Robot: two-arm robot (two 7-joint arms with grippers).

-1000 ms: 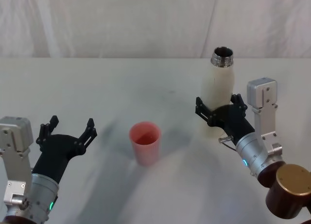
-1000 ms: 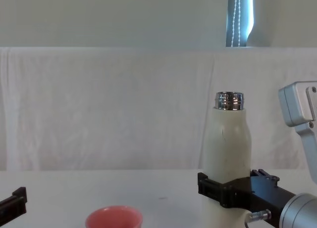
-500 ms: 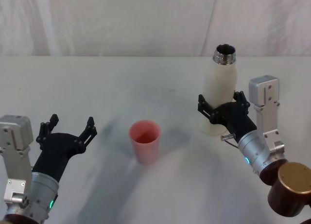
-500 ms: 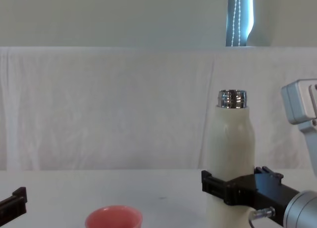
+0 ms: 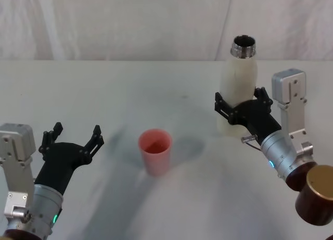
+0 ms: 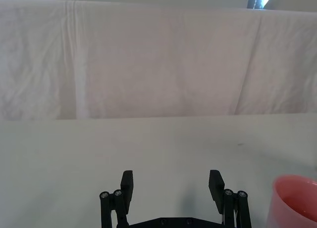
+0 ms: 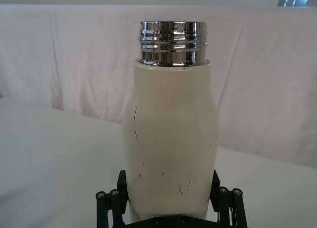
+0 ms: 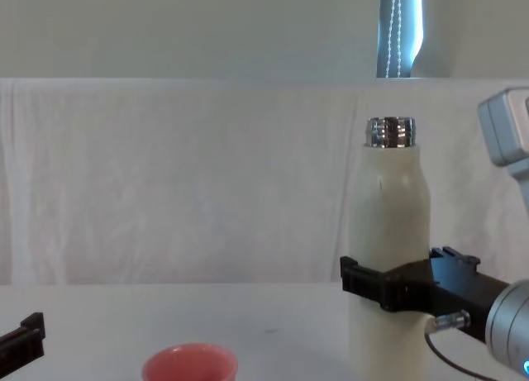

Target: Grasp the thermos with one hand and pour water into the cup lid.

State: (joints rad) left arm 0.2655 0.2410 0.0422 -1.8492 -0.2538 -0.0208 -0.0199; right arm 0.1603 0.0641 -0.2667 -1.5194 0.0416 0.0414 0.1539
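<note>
Head view: you see the thermos (image 5: 237, 94) at about two o'clock on the bench (image 5: 130, 89), upright, silver neck open at the top.
Right pincer: your right pincer (image 5: 243, 108) has its fingers closed around the lower body of the thermos, one on either side, gripping it.
Change: over the last second the thermos has risen and drifted a little to the right; in the chest view its neck stands higher than it did, and its base seems clear of the bench, though I cannot see the gap itself.
Meaning: the grasp looks done and the lift under way; carrying across and tipping are not yet begun.
Cup lid: the pink cup lid (image 5: 155, 151) sits near centre, at about nine o'clock from the thermos and well apart from it, upright and mouth up.
Left pincer: your left pincer (image 5: 73, 139) hangs at eight o'clock, fingers spread wide, holding nothing, idle.
Next: you would need to bring the neck over the cup lid's rim before tilting.
</note>
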